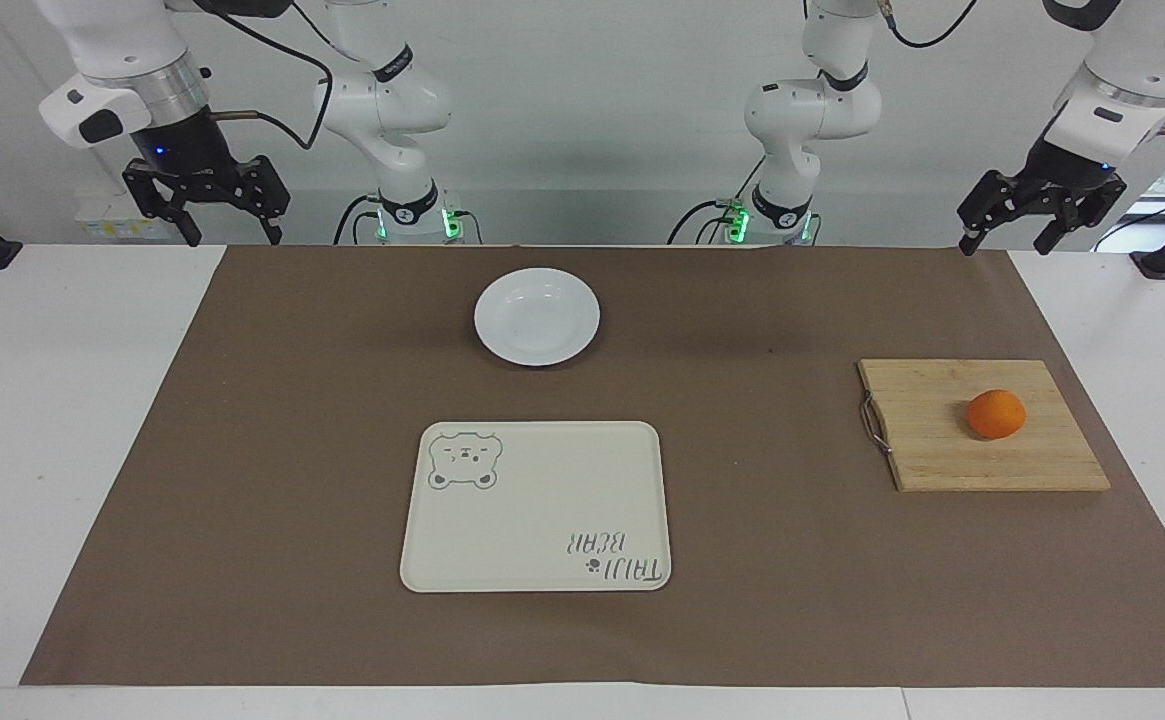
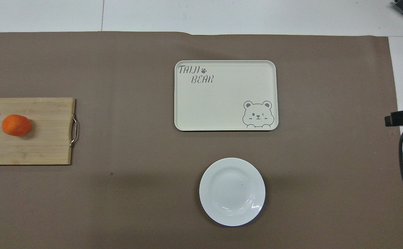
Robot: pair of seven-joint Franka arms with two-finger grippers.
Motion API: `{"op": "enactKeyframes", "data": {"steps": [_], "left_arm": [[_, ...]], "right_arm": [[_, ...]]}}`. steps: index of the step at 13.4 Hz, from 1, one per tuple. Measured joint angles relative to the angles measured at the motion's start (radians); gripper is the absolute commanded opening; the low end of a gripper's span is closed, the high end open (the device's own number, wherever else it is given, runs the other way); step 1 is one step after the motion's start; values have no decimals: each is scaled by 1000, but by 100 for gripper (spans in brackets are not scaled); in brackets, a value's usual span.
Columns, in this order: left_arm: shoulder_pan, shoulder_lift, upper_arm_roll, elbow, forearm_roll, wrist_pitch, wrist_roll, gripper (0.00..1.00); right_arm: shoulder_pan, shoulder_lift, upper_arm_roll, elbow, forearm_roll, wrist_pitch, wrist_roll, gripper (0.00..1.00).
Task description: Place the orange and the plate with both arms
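The orange [image 1: 996, 414] [image 2: 16, 125] lies on a wooden cutting board [image 1: 927, 440] [image 2: 45, 145] toward the left arm's end of the table. The white plate [image 1: 537, 316] [image 2: 232, 192] sits empty on the brown mat, nearer to the robots than the tray. My left gripper [image 1: 1008, 242] hangs open in the air over the left arm's end of the table, about midway between front and back, holding nothing. My right gripper [image 1: 232, 236] hangs open and empty over the right arm's end of the table, about midway between front and back. In the overhead view only a black tip of each shows at the side edges.
A cream rectangular tray with a bear print [image 1: 536, 506] [image 2: 225, 95] lies empty mid-table, farther from the robots than the plate. Two white arm bases with green lights [image 1: 412, 215] stand at the robots' edge. The board's metal handle [image 1: 873, 425] faces the tray.
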Motion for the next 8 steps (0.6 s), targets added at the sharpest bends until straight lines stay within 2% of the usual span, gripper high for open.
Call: {"op": "enactKeyframes", "data": {"steps": [2, 5, 8], "left_arm": [[40, 5, 2, -55, 0, 67, 44, 100], [93, 23, 3, -171, 0, 232, 114, 100], [142, 73, 4, -236, 0, 336, 170, 100]], "right_arm": [[0, 0, 0, 0, 0, 0, 0, 100], [0, 0, 0, 0, 0, 0, 0, 100], [0, 0, 0, 0, 0, 0, 0, 100]]}}
